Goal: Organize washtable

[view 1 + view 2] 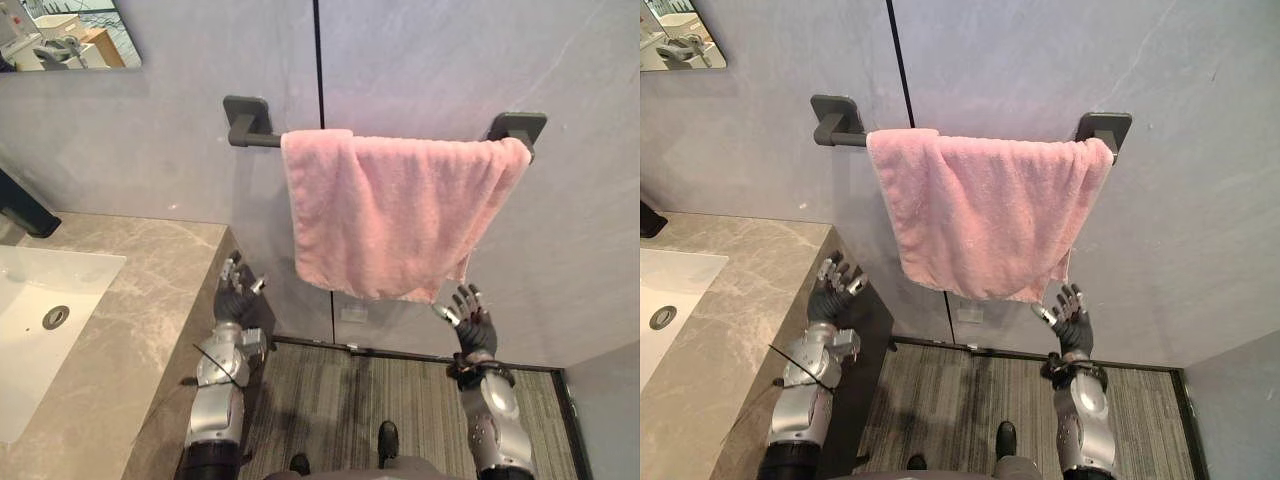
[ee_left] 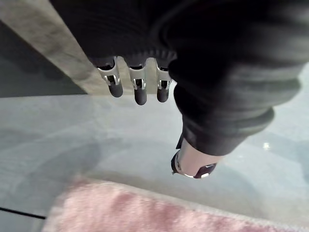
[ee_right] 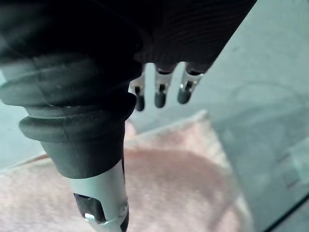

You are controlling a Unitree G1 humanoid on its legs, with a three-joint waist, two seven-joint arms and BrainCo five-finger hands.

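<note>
Both our left hand point(image 1: 235, 295) and right hand point(image 1: 470, 322) hover open-fingered and empty below the pink towel point(image 1: 400, 215) draped unevenly over its rail point(image 1: 255, 138), likely to straighten it.

Pink towel point(image 1: 390, 215) draped over dark wall bar point(image 1: 262, 138) — hanging askew, unheld

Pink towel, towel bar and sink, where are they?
pink towel point(image 1: 390, 215), left eye view, middle of the hanging cloth.
towel bar point(image 1: 262, 141), left eye view, bare rod by its left bracket.
sink point(image 1: 30, 370), left eye view, bare white basin.
</note>
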